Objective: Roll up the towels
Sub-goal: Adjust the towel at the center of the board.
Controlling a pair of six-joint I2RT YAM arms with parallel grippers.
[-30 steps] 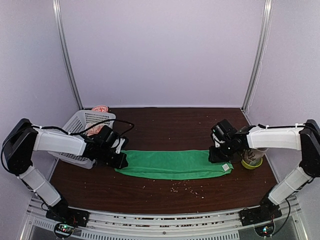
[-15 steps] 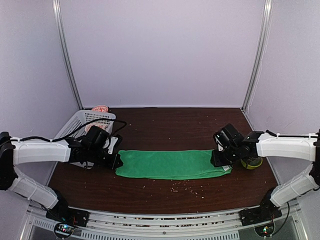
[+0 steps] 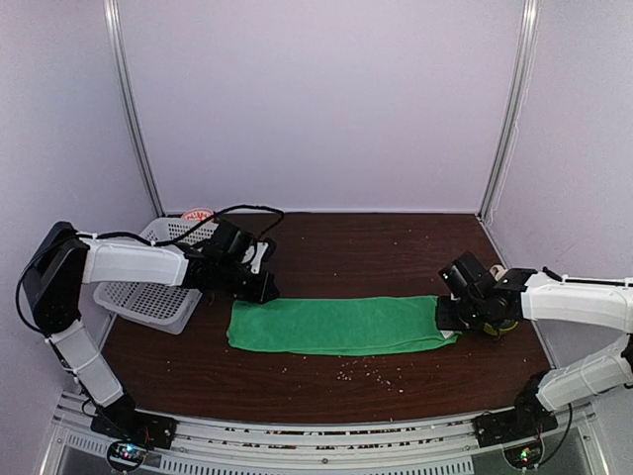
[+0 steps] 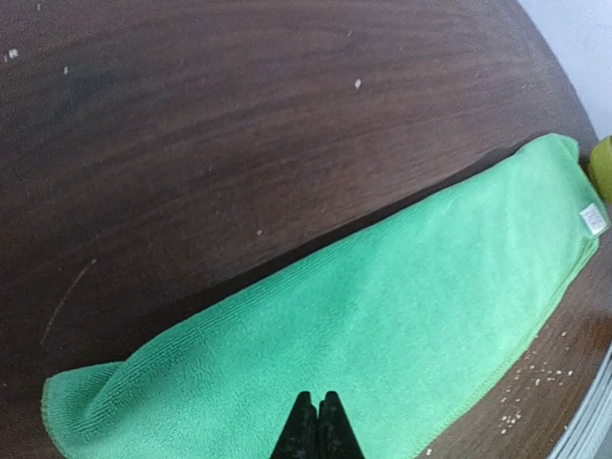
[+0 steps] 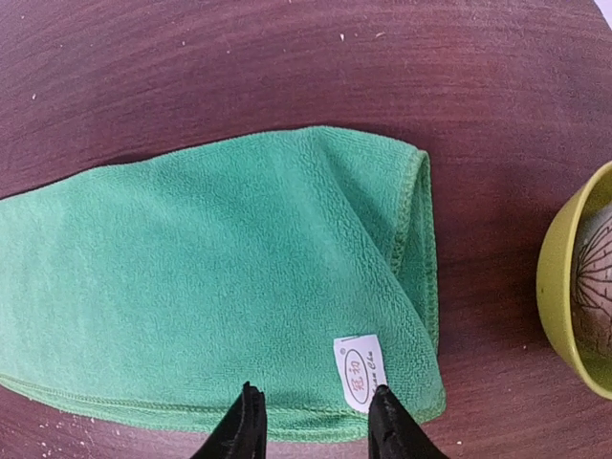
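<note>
The green towel (image 3: pixel 336 325) lies as a long folded strip across the dark table, and it fills the left wrist view (image 4: pixel 382 316) and the right wrist view (image 5: pixel 220 277). My left gripper (image 3: pixel 263 289) (image 4: pixel 316 397) is shut with nothing in it, hovering by the strip's far left corner. My right gripper (image 3: pixel 442 315) (image 5: pixel 314 392) is open over the right end, its fingertips either side of the near hem beside a white label (image 5: pixel 358 371). A pinkish towel (image 3: pixel 199 214) shows at the back of the basket.
A white mesh basket (image 3: pixel 148 292) stands at the left, under the left arm. A yellow-green bowl (image 5: pixel 574 287) sits just right of the towel's end, mostly hidden by the right arm in the top view. Crumbs (image 3: pixel 371 371) are scattered in front of the towel.
My left gripper has closed, come off the towel's left end and moved back and to the right. My right gripper has slid a little to the right along the towel's end.
</note>
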